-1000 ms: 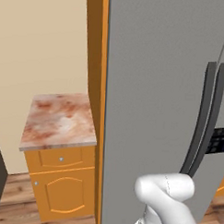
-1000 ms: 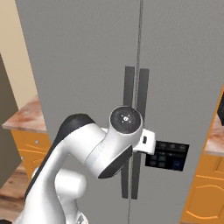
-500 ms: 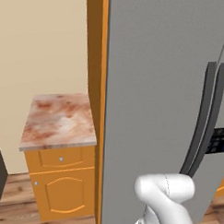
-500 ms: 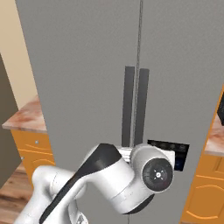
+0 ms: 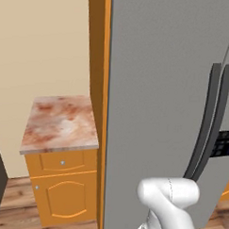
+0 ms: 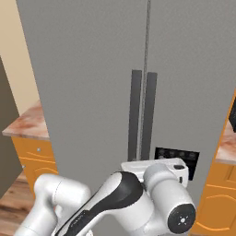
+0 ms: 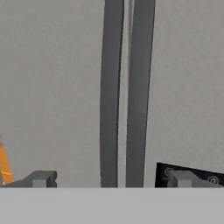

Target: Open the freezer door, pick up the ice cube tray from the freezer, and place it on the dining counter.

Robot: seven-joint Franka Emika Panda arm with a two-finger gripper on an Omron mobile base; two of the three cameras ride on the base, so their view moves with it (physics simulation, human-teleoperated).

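Arm, white with dark joints (image 6: 133,212), rises from the lower left of the right base view, bends at a rounded white elbow and reaches across to a large wrist joint capped by a dark disc. Behind that wrist, the broad white hand lies crosswise before the lower part of the fridge. In the left base view, rounded white links stand at the lower right, over the foot of the handles. The jaws (image 7: 112,179) are released and spread wide, with nothing gripped; their 2 dark tips sit at the bottom of the hand view, to either side of the handles.

2 tall matte grey doors are shut, meeting at 1 narrow seam. 1 is the narrower freezer door (image 6: 198,83), on the right in the right base view, bearing 1 black keypad panel (image 6: 191,159). 2 long dark handles flank the seam: the freezer door's curved handle (image 7: 140,83) and the wider plain grey door's handle (image 7: 111,87). The right base view has 2 marbled tops on orange cabinets, 1 to each side of the fridge; the left-hand orange cabinet (image 5: 68,194) has 1 drawer above 1 panelled door.

The freezer door stands upright, its long axis vertical, its face toward the arm. Its handle also runs lengthwise up the door, beside the seam, bowing in the left base view and leaning slightly right toward the top of the hand view.
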